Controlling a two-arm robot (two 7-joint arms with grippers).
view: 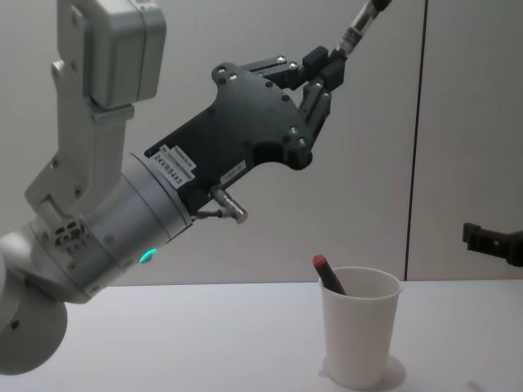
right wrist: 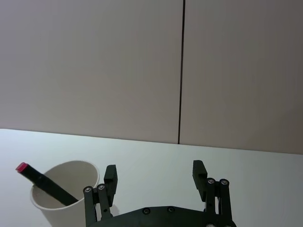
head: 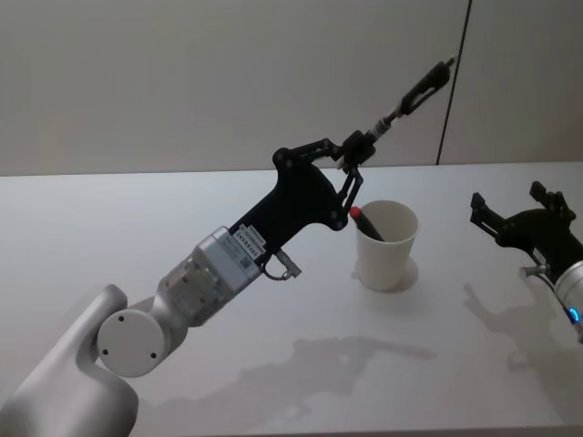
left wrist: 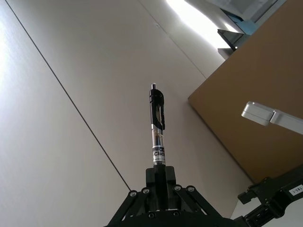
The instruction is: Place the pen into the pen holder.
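Head view has the left pincer (head: 357, 150) pinching a slim black-and-clear plastic click pen (head: 410, 91) by its tip end, held high, its long axis slanting up toward the far right. The pen holder (head: 384, 264), a tapered white paper cup with a rolled rim, stands on the smooth white desk (head: 118, 228) below and slightly right of that pincer, with a black red-capped marker (head: 364, 221) leaning inside. The right pincer (right wrist: 155, 169), spread and empty, sits farther right, so the left arm is nearer.

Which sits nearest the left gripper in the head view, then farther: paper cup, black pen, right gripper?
1. Black pen: clamped in the left gripper's jaws, pointing up.
2. Paper cup: on the table just below it.
3. Right gripper: far off at the right edge, jaws open.
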